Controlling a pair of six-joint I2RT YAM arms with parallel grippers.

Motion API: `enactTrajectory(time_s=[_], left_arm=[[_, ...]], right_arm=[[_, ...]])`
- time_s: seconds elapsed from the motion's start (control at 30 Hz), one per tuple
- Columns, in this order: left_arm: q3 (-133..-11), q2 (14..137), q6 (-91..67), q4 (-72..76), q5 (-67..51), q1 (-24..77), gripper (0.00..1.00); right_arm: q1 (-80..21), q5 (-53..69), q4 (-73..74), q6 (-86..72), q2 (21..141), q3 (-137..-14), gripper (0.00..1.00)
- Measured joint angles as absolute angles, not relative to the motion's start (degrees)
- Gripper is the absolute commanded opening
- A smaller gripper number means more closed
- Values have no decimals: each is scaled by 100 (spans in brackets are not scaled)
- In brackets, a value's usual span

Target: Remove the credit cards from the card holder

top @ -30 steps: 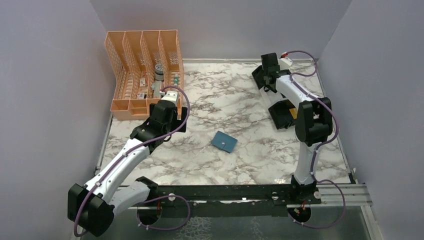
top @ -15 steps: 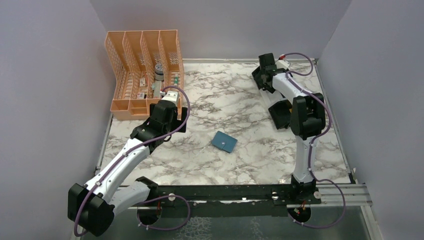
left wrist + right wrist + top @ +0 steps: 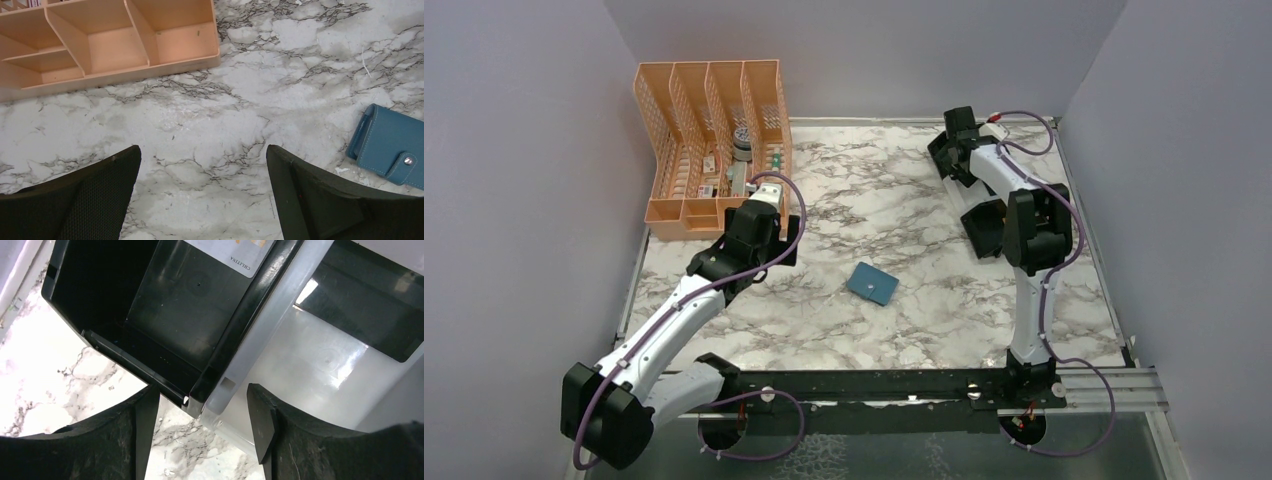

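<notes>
The small teal-blue bifold wallet (image 3: 872,284) lies shut, its snap tab fastened, near the middle of the overhead frame. There is bare white-and-grey marble tabletop (image 3: 884,190) on every side of it. In my left wrist view the wallet sits at the right edge, partly cut off by the frame. My left gripper (image 3: 202,150) hangs with its jaws spread fully wide and gripping nothing, near the front edge of the peach plastic desk organiser (image 3: 709,140) at upper left. It is well apart from the wallet.

My right gripper (image 3: 202,389), at the overhead frame's upper right, has its jaws parted and empty above a corner of the black-and-white plastic tray (image 3: 252,307). A pale card (image 3: 227,249) lies in the tray's black compartment.
</notes>
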State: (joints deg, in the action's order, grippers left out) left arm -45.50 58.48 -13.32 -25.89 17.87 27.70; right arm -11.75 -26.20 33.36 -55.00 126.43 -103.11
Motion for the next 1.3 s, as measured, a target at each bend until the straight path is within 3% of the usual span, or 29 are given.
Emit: enactTrajectory(time_s=[0.67, 1.3], left_arm=[[-4550, 5986, -1313, -2626, 1730, 2770, 99], [-4552, 5959, -1313, -2641, 1732, 2770, 99]], right_arm=[[-1149, -3111, 3693, -6154, 12988, -10772, 63], [-1129, -2311, 2681, -4766, 12873, -9929, 61]])
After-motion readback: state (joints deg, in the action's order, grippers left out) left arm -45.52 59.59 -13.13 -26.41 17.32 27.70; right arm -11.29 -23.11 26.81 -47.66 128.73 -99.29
